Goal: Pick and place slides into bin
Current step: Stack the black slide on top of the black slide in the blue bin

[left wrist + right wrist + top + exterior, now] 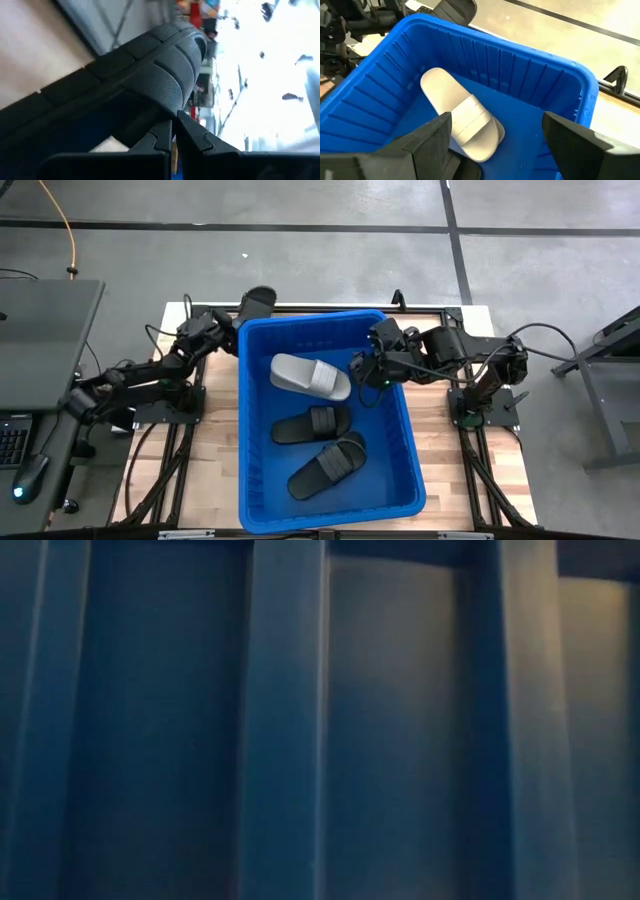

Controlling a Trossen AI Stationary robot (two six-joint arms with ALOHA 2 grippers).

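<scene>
High view: the black slide [258, 300] I hold sits just outside the far left corner of the blue bin [400, 430], over the far edge of the wooden table [215, 470]. My left gripper [236, 315] is clamped on it, fingers pinched together on the wide strap, as the left wrist view shows: the ribbed sole and textured strap [165, 85] fill that picture, with my fingertips [195, 137] closed at the strap's edge.

I judge the slide light and foam-soft, bendy along the sole, with a grippy matte skin unlikely to slip. The strap is the natural handle: it stands clear of the footbed and gives both fingers a face to bite. Held by one strap edge it will probably hang and swing, so the carry over the rim wants to be smooth.

Inside the bin lie three more: a light grey slide [310, 375] near the far wall, a black slide [312, 424] mid-floor, and another black slide [328, 465] toward the near wall.

My right gripper [365, 370] hangs over the bin's right wall, fingers spread wide and empty; its wrist view looks down on the grey slide. The low view shows only the bin's ribbed wall.
</scene>
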